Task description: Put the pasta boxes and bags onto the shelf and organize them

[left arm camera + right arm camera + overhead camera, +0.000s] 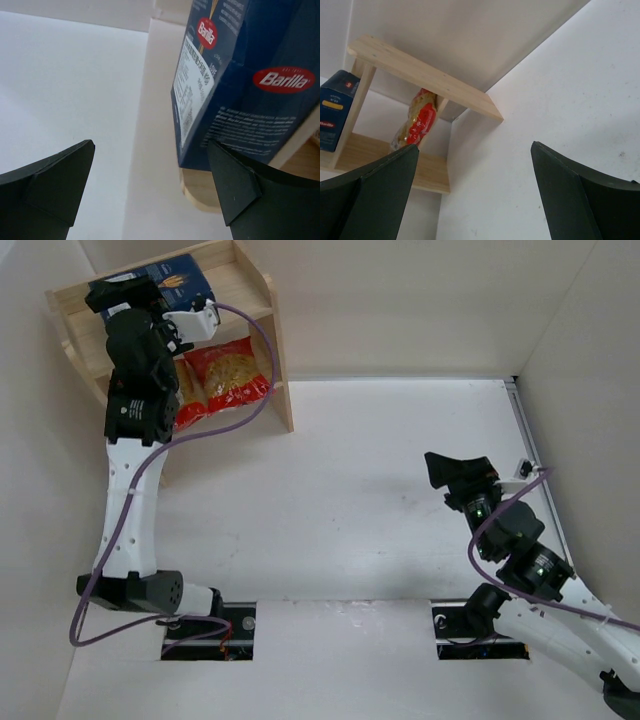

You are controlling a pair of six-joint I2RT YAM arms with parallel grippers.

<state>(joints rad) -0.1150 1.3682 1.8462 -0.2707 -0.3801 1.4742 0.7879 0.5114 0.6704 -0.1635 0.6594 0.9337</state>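
Observation:
The dark blue pasta box (180, 278) stands on the top tier of the light wood shelf (255, 290) at the far left. My left gripper (122, 290) is open at the box's left end. In the left wrist view the box (240, 75) rests on the shelf board (200, 195), just beyond my right finger (250, 190), and nothing is between the jaws of the gripper (150, 185). Two pasta bags (235, 375) (190, 402) stand in the lower tier. My right gripper (452, 472) is open and empty over the table at the right; its view shows the shelf (425, 75), box (337, 110) and a bag (417, 122).
White walls close in the table at the back, left and right. The shelf stands in the back left corner against the walls. The left arm's purple cable (255, 390) loops in front of the lower tier. A rail (530, 450) runs along the right edge.

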